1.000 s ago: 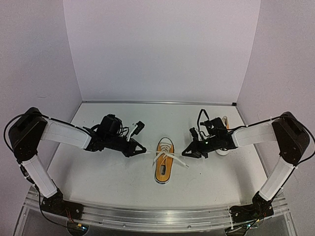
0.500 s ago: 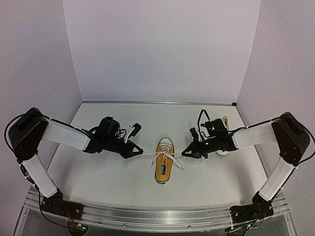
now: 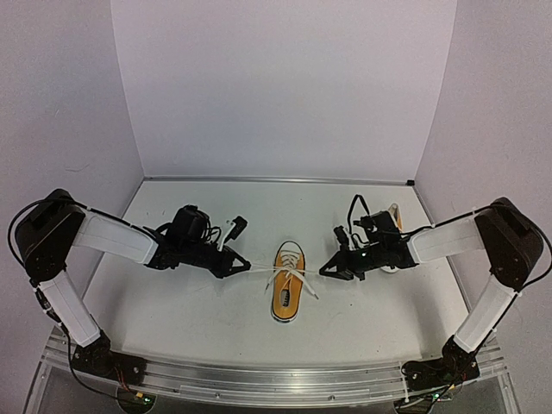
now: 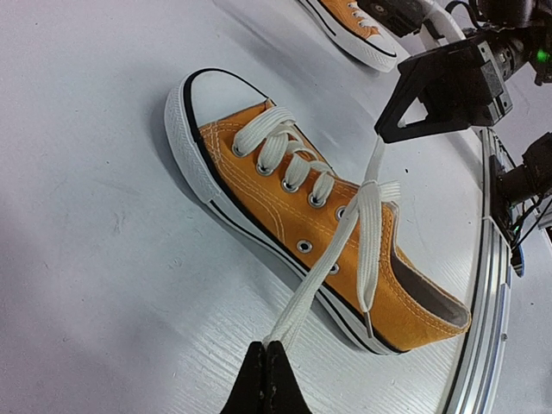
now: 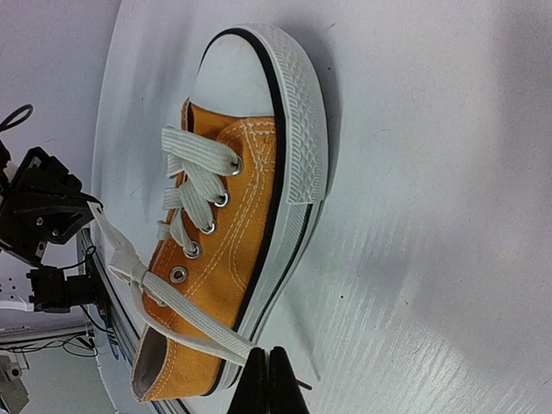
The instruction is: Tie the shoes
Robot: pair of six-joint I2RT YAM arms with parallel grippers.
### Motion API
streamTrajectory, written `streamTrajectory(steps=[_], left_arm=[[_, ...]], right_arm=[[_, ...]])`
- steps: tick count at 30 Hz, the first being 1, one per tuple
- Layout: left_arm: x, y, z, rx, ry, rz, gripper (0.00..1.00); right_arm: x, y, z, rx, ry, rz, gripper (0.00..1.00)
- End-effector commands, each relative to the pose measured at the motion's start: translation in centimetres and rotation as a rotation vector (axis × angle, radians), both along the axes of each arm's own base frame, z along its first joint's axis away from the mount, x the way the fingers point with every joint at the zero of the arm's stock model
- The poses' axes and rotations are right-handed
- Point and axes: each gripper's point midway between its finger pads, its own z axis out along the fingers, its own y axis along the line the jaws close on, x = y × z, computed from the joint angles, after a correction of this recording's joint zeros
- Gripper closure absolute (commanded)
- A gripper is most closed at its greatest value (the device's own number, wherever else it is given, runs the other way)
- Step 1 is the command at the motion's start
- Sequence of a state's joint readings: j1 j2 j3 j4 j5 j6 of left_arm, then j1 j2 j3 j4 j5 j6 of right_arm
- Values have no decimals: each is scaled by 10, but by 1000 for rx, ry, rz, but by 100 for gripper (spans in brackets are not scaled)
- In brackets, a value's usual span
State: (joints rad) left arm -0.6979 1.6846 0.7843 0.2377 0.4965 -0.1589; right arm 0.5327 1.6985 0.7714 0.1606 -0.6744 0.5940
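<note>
One orange-yellow shoe [image 3: 288, 293] with a white toe cap lies mid-table, toe pointing away from the arm bases. Its white laces cross in a knot [image 4: 371, 190] over the tongue. My left gripper [image 3: 248, 269] is to the shoe's left, shut on a lace strand [image 4: 315, 285] that runs taut to the knot. My right gripper [image 3: 323, 272] is on the shoe's right, shut on the other lace strand [image 5: 185, 332] beside the sole. The second shoe [image 3: 392, 237] stands at the back right, mostly hidden behind the right arm.
White walls close the table at the back and on both sides. A metal rail [image 3: 276, 379] runs along the near edge by the arm bases. Loose lace ends [image 3: 310, 296] trail on the near right side of the middle shoe.
My left gripper has drawn slightly left, pulling its lace strand tighter. The trailing lace on the shoe's right has shortened toward the shoe. The right gripper has barely moved.
</note>
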Motion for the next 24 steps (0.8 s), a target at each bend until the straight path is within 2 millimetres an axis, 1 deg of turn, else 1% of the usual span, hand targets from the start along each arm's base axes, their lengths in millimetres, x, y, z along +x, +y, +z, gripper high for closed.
streamTrajectory(steps=[1,3,4,6,7,8,9,10,12,13,14,15,16,18,19,22,24], left_arm=[[12,16,-13,37,29,65,100],[8,8,-8,22,25,34,100],[5,3,-5,9,23,8,100],[2,-5,8,-19,27,-26,87],[1,-8,15,-30,23,-38,78],[2,-10,25,-37,6,-43,68],[7,-11,38,-39,-22,-30,56],[10,-9,47,-28,-36,-16,42],[22,-3,72,8,-89,26,13],[29,1,85,23,-111,52,3],[35,6,96,26,-121,82,1],[43,12,109,19,-121,114,1],[49,19,119,8,-111,144,0],[71,37,141,-27,-90,238,0],[82,50,147,-34,-81,297,0],[101,84,155,-8,-68,456,0],[102,104,155,28,-74,532,0]], right_arm=[[1,-22,-23,-66,58,-68,100],[3,-14,-21,-35,77,-48,98],[4,-9,-17,-11,88,-37,92],[10,6,2,41,70,-8,79],[14,12,15,65,51,3,71],[19,17,30,87,19,7,62],[23,19,45,102,-10,11,56],[29,23,63,117,-46,15,48],[36,23,89,100,-103,22,35],[39,22,101,90,-136,21,29],[42,20,113,81,-166,17,21],[44,19,123,73,-196,15,13],[47,18,133,69,-227,13,8],[51,14,152,54,-291,1,4],[52,11,161,46,-324,-7,3],[56,-4,176,-7,-409,-61,2],[55,-20,182,-59,-453,-112,2]])
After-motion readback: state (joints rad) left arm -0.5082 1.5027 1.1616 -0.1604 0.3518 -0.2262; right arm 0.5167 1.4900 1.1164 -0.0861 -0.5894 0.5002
